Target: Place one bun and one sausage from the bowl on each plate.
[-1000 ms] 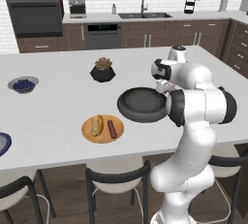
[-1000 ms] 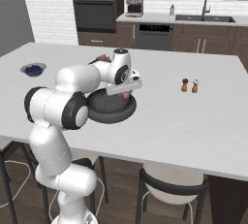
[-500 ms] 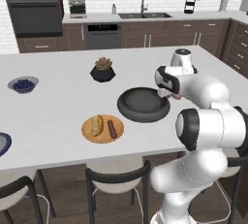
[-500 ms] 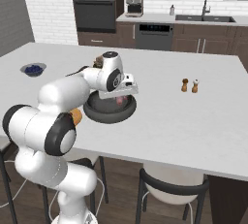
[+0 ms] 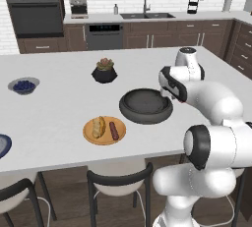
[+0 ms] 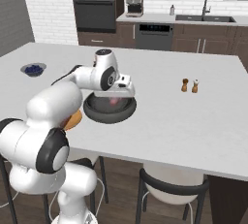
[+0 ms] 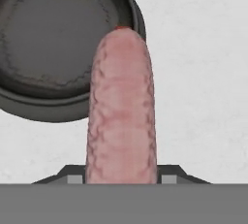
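- Gripper (image 7: 121, 182): in the hand view its two dark fingertips (image 7: 70, 177) flank the base of a pink sausage (image 7: 122, 116), clamped on it, so that the sausage runs straight out from the jaws along the line of sight
- Sausage, far end: reaches over the rim of the bowl (image 7: 29, 104), which lies ahead and to the left of the hand; a small red spot shows at its tip
- Bowl: wide, shallow and dark grey-black with a thick rim; its inside holds nothing visible in the left base view (image 5: 146, 105) or the right base view (image 6: 109, 109)
- Hand in the base views: poised at the bowl's right edge in the left base view (image 5: 173, 93), and just above the bowl in the right base view (image 6: 123, 92), where a pink patch shows beneath it
- Orange-tan plate (image 5: 88, 133): on the counter beyond the bowl from the hand, to the bowl's lower left in the left base view, near it but apart; it carries a bun (image 5: 99, 127) and a dark sausage (image 5: 114, 130) lying side by side
- Dark blue plate (image 5: 3, 145): much farther from the hand, cut by the left edge of the left base view
- Other items: black plant pot (image 5: 104, 71) behind the bowl, small bowl of blueberries (image 5: 23, 85) well to the left, two shakers (image 6: 189, 86) on the hand's right in the right base view
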Controlling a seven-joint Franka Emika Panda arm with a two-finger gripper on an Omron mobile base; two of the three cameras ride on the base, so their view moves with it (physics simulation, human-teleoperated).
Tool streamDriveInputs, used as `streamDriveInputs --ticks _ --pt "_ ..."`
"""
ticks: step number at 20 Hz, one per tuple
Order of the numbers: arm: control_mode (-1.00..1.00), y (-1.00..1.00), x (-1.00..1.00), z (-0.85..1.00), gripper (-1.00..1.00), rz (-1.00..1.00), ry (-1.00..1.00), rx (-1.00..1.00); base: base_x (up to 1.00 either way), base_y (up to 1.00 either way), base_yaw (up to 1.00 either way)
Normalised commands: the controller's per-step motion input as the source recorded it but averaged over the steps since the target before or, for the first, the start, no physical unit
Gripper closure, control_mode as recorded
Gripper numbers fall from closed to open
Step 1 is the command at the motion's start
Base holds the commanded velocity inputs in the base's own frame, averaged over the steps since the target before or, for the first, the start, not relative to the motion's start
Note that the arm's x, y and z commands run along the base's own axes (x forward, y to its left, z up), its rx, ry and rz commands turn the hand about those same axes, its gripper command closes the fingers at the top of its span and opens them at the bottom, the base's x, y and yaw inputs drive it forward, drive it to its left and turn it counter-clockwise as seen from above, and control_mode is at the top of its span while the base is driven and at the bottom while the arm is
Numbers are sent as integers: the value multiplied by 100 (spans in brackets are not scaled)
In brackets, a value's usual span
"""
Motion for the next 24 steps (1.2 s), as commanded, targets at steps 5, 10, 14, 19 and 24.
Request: streamDriveInputs --ticks 5,10,14,19,24 --pt "-100 0 -32 5 100 -25 0 3 0 0 0" --pt "-100 -3 -46 -6 100 -2 0 2 0 0 0" --pt "-100 0 -64 -3 100 0 2 1 0 0 0" --pt "-100 0 -47 7 100 0 2 3 0 0 0" --pt "-100 0 -17 17 100 0 0 2 0 0 0"
